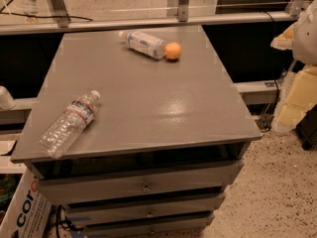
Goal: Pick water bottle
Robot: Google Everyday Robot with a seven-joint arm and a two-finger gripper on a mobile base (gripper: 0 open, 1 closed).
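The water bottle (69,123) is slim, clear and ribbed, with a white cap and a narrow red-edged label band. It lies on its side near the front left corner of the grey cabinet top (163,108), cap pointing toward the back right. My gripper (286,39) shows as pale shapes at the right edge of the view, beyond the cabinet's right side and far from the bottle. It holds nothing that I can see.
A second bottle with a large white-and-blue label (143,43) lies at the back, touching an orange (173,50). The cabinet has several drawers (143,187) below. A cardboard box (22,212) stands at the lower left. Metal rails (148,23) run behind.
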